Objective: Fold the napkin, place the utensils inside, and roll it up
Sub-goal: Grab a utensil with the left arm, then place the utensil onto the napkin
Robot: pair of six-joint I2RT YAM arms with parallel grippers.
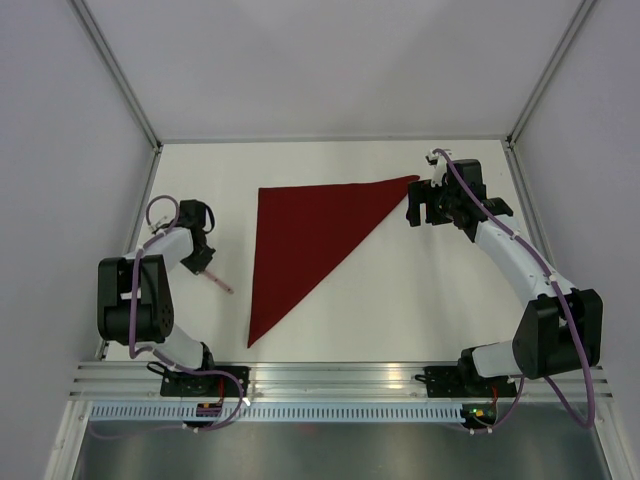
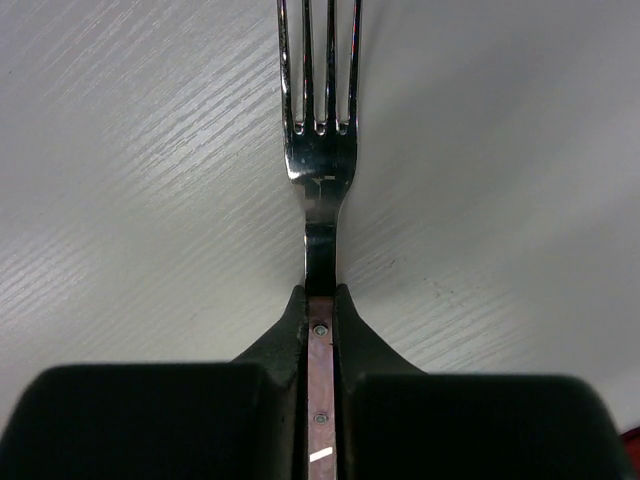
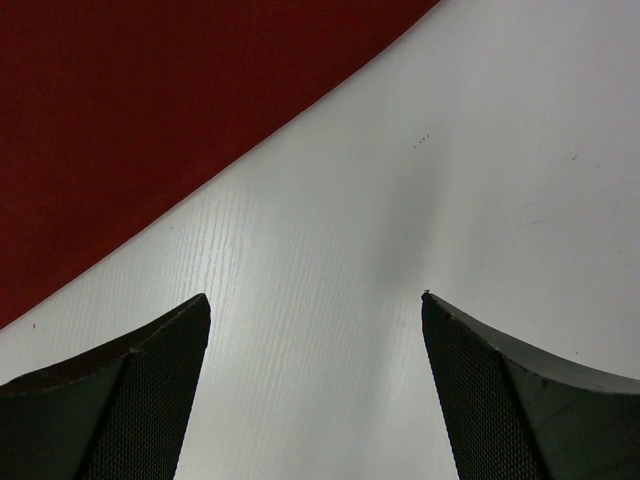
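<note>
Though near the napkin (image 1: 300, 235) corner, right gripper (image 1: 421, 210) wide and empty; left gripper (image 2: 320, 292) tight on fork (image 2: 320, 160) handle.

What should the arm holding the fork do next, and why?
Probably lift the fork off the table, ready to carry it to the napkin. The left gripper is shut on the fork's handle, the fork is down at the table apart from the napkin, and the napkin is already folded into a triangle.

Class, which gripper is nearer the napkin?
Right. The right gripper hangs open by the napkin, at its far right corner; the left gripper, shut on a fork, sits off its left edge, bare table between.
</note>
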